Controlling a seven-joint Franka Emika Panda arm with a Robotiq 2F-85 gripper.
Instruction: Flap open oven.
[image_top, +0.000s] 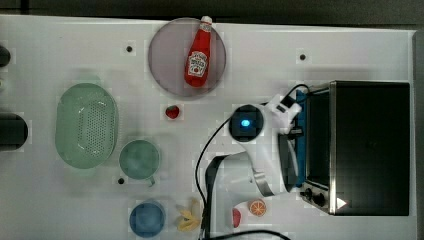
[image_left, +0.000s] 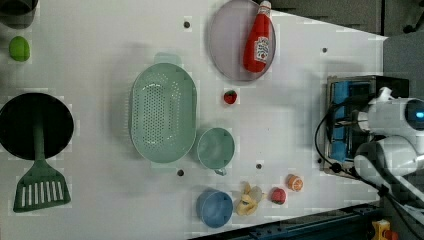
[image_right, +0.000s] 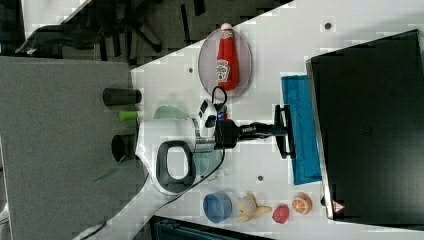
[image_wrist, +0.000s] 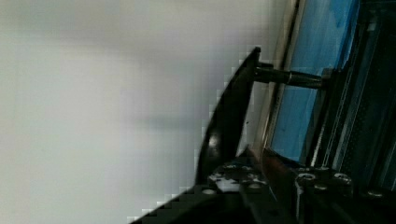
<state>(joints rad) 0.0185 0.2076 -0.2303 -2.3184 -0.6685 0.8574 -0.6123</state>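
- Black-topped oven stands at the three o'clock side of the white table in the top view, its two black knobs at the five o'clock corner of its front.
- Blue-tinted glass door is swung partly down from the oven's front, as the right view shows, with its dark bar handle at the door's free edge.
- White robot arm reaches across from six o'clock in the top view, and its gripper is at the handle.
- Pincer fingers stand narrowly apart and closed around the bar handle; the wrist view shows the black bar running up from between the fingers to the handle's post beside the blue glass.
- Red ketchup bottle lies on a grey plate at twelve o'clock in the top view.
- Green colander sits at nine o'clock, with a green cup just beside it and a blue cup nearer six o'clock.
- Small strawberry lies near the table's middle.
- Orange half rests near the arm's base, close to the oven's knob corner.
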